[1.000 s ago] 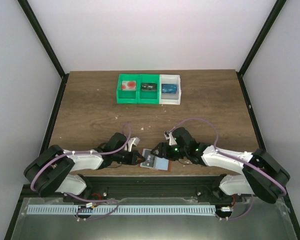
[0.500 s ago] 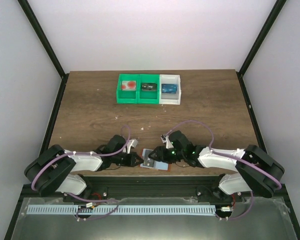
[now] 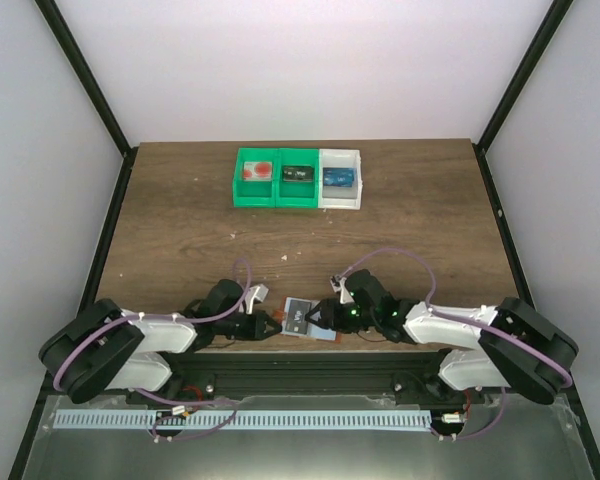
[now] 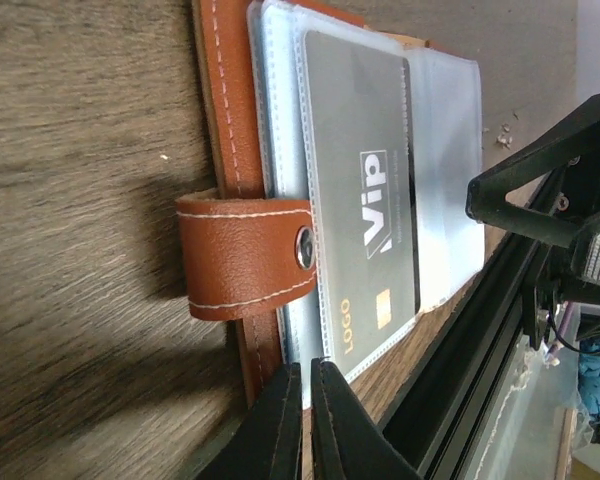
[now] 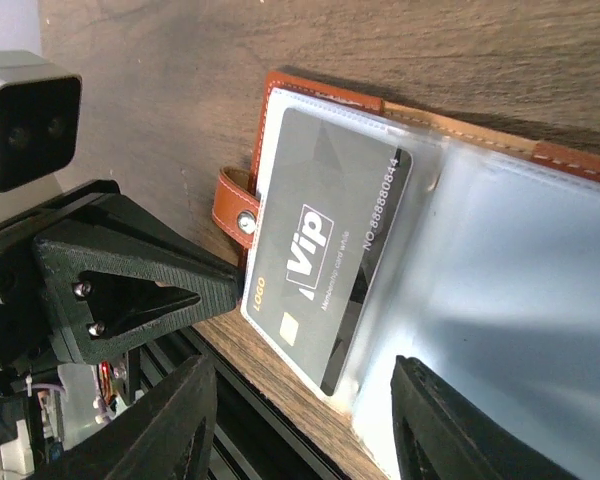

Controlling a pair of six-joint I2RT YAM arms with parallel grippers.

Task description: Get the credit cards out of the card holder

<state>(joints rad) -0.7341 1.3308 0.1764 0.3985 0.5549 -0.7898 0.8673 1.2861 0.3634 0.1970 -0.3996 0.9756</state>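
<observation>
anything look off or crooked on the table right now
Yes: the card holder lies skewed, not square to the table, right at its near edge. The grey card inside it also looks slightly tilted. Nothing looks spilled or damaged.

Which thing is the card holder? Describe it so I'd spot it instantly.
On the wooden table, look at the near edge, far from the green and white bins. The card holder lies open there: orange-brown leather with a snap strap, pale sleeves inside, a grey VIP card showing.
</observation>
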